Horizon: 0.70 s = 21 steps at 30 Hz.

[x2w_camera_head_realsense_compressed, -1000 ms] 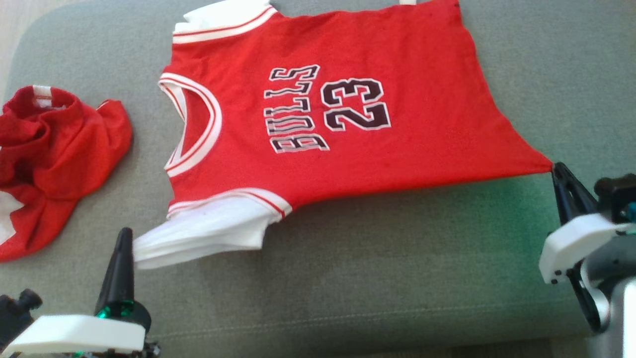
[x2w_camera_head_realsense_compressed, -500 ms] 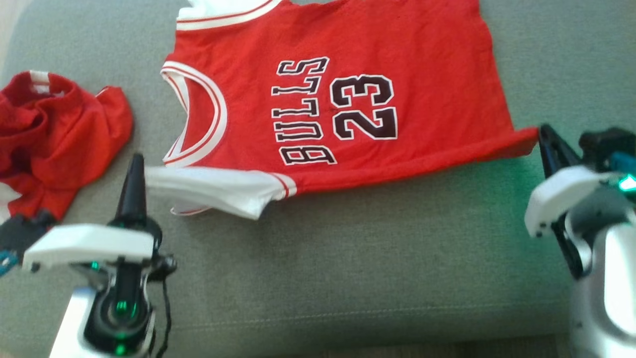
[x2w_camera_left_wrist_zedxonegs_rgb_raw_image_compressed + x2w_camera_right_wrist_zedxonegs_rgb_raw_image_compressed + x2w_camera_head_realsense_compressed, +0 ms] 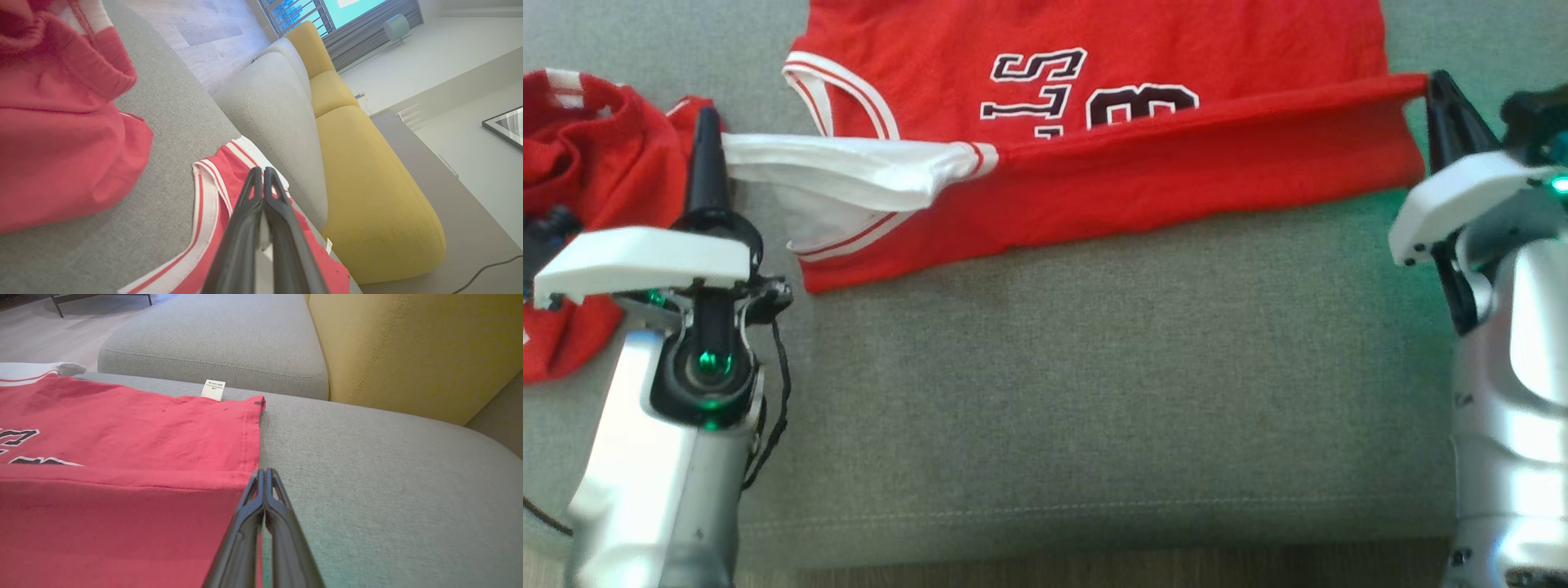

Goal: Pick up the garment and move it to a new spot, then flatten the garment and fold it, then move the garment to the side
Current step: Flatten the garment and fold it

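Observation:
The garment (image 3: 1176, 163) is a red jersey with white sleeves and dark lettering, spread on the grey cushion (image 3: 1094, 392). My left gripper (image 3: 707, 122) is shut on the near white sleeve (image 3: 833, 159), and my right gripper (image 3: 1436, 82) is shut on the near hem corner. Between them the near edge is lifted taut and drawn over the shirt, hiding the lower half of the lettering. In the left wrist view the shut fingers (image 3: 261, 175) hold white cloth over the jersey's collar (image 3: 204, 196). The right wrist view shows the shut gripper (image 3: 264, 473) at the red hem (image 3: 122, 428).
A second crumpled red garment (image 3: 596, 188) lies at the cushion's left end, close beside my left arm, also seen as a red heap (image 3: 53, 155). Behind the jersey stand a pale grey seat back (image 3: 212, 339) and a yellow sofa (image 3: 359, 163). The cushion's front edge (image 3: 1094, 531) is near.
Both grippers have moved away from me across the cushion, carrying the sleeve and hem corner. The near edge has come down slightly and now folds over the lower lettering.

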{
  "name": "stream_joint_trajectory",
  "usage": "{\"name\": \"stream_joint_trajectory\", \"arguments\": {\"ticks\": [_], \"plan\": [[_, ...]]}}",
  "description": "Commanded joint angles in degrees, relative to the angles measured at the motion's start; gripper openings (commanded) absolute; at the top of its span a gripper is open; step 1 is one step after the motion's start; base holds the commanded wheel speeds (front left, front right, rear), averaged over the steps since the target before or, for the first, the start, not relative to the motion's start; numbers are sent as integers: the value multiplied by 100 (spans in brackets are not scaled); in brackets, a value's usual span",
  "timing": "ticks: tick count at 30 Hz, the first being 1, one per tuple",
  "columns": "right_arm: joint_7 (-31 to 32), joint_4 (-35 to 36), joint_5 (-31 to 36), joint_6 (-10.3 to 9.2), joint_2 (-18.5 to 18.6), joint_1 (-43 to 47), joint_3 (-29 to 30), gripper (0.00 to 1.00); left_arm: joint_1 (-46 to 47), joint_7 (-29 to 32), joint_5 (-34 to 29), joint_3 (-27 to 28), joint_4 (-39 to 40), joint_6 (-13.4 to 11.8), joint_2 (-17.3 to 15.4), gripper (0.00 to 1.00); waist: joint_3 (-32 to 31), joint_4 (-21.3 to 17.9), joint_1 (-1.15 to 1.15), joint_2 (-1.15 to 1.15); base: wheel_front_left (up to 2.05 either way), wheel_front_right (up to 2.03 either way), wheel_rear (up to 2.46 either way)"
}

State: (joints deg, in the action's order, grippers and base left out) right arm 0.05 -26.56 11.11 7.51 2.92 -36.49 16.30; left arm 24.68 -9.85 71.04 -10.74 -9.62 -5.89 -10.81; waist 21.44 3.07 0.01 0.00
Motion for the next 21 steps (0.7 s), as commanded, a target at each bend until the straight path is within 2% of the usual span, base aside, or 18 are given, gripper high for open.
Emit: {"name": "stream_joint_trajectory", "arguments": {"ticks": [1,2,3,7,9,13,17,21], "plan": [[-122,-1,6,-2,-3,-222,-133,0,262,-62,-90,187,16,77,-111,0,59,-3,-1,0,0,0,0],[-201,-129,27,-2,-3,-302,-126,30,331,-88,-87,185,-104,131,-80,40,79,3,-1,0,0,0,0],[-311,-225,65,-2,-3,-371,-105,100,390,-120,-107,175,-221,184,-60,100,95,11,-1,0,0,0,0],[-653,-477,116,-2,-3,-487,-74,100,506,-331,-741,-120,-541,551,-216,100,127,27,-1,0,0,0,0],[-819,-479,112,-2,-3,-460,-54,100,441,-436,-1234,-258,-603,637,-296,100,110,29,-1,0,0,0,0],[-982,-407,-154,-2,-4,-213,-144,100,55,-508,-2090,-138,-450,420,-216,100,22,5,-1,0,0,0,0],[-998,-299,-427,-2,-4,11,-259,100,-457,-512,-2406,-80,-296,277,13,100,-35,-29,-1,0,0,0,0],[-908,-134,-604,-2,-4,266,-401,100,-876,-433,-2402,-242,-606,222,128,100,-104,-57,-1,0,0,0,0]]}}
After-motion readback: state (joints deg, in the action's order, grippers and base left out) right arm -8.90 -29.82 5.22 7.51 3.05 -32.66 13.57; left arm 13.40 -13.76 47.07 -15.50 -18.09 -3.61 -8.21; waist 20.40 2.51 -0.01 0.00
